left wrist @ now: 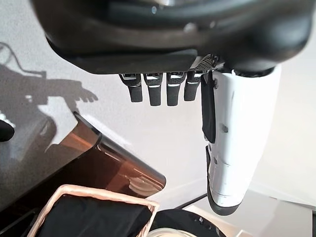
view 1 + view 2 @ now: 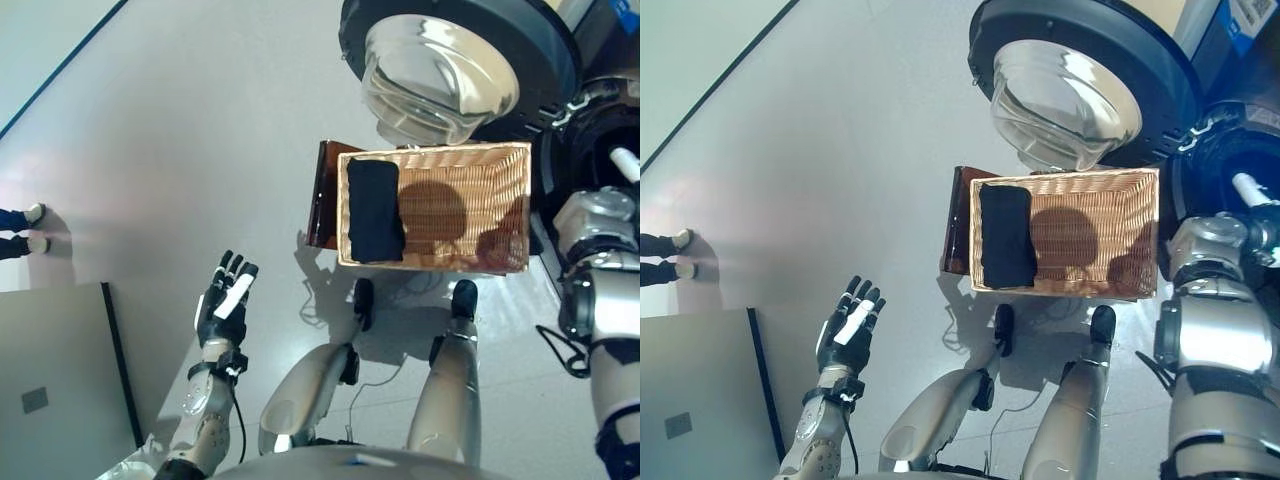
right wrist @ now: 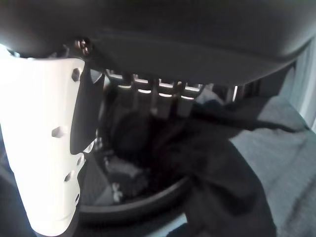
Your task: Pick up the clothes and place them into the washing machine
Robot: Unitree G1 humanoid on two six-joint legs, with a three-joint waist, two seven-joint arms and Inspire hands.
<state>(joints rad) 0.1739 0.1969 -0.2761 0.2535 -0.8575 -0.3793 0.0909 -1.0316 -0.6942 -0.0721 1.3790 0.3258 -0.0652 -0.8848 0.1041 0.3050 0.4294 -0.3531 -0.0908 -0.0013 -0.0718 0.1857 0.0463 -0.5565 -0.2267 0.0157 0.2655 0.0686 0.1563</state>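
Dark folded clothes (image 2: 375, 210) lying at left end of wicker basket (image 2: 470, 158), just below washing machine door (image 2: 440, 70). Left hand (image 2: 222, 300) spread, empty, over floor; right hand (image 3: 54, 148) at drum with dark cloth, fingers unclear. No readable print

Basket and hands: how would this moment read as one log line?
basket: one dark cloth inside | left hand: open, idle | right hand: at washer, dark cloth there

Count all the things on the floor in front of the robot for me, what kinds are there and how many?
Wicker baskets: 1
Dark folded clothes in the basket: 1
Brown stands under the basket: 1
Washing machines, door open: 1
Total: 4
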